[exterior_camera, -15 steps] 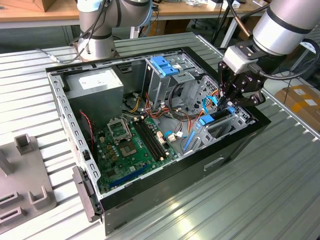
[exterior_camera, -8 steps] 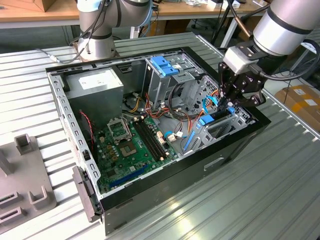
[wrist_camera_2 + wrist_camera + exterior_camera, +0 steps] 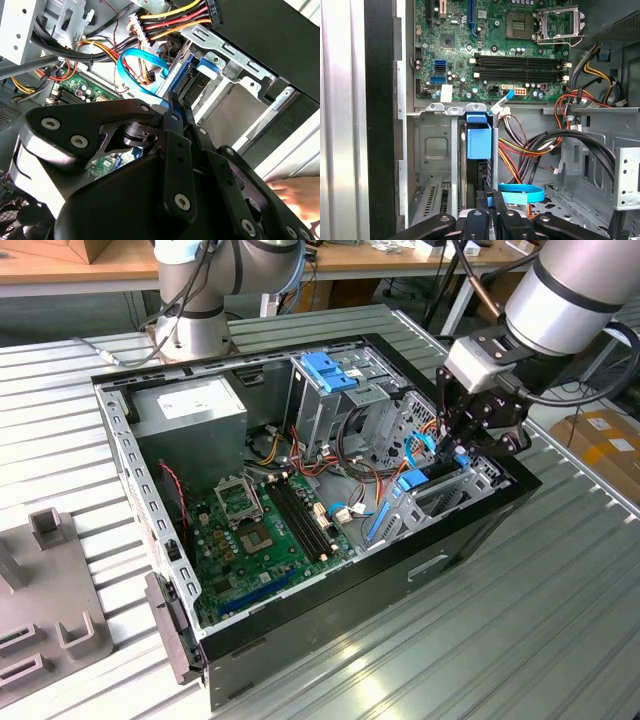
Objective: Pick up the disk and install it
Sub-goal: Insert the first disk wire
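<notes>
The tool (image 3: 455,448) hangs over the drive bay (image 3: 452,492) at the exterior view's right end of the open computer case (image 3: 470,532), which lies on its side on the ribbed metal worktop (image 3: 520,640). In both wrist views its fingers (image 3: 482,206) are drawn close together, clenched on the thin edge of the disk (image 3: 480,135). The disk stands on edge inside the bay, its blue caddy end toward the motherboard (image 3: 495,50) and its dark body running back to the fingertips. A looped blue data cable (image 3: 520,192) lies just beside the tool, near red, yellow and black power leads (image 3: 520,150). In the second wrist view a person's hand (image 3: 300,196) rests outside the case wall.
</notes>
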`<action>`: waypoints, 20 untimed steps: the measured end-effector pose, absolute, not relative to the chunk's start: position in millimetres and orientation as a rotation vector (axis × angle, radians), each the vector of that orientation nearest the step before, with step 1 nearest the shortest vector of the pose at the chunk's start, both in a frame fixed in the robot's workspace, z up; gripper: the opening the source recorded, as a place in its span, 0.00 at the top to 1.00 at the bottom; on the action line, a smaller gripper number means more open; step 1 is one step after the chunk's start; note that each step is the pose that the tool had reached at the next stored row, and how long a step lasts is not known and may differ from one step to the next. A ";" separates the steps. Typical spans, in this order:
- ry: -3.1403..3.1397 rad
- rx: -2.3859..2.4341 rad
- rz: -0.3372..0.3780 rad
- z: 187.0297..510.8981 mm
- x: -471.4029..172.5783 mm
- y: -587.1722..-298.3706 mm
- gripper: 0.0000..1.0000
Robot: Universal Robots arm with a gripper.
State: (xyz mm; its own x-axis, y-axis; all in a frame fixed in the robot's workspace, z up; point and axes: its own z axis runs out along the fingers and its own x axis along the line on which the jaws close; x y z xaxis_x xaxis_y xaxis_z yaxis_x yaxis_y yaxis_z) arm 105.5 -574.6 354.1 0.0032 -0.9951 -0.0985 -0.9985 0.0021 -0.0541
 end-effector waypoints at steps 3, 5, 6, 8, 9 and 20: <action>2.140 -2.142 0.042 353.7 102.2 -575.8 0.84; 2.138 -2.141 0.040 353.6 101.0 -576.0 0.84; 2.135 -2.138 0.044 353.5 100.6 -576.2 0.84; 2.130 -2.132 0.052 353.4 100.6 -576.2 0.84; 2.130 -2.132 0.052 353.4 100.5 -576.3 0.84; 2.119 -2.119 0.076 352.3 100.5 -579.4 0.84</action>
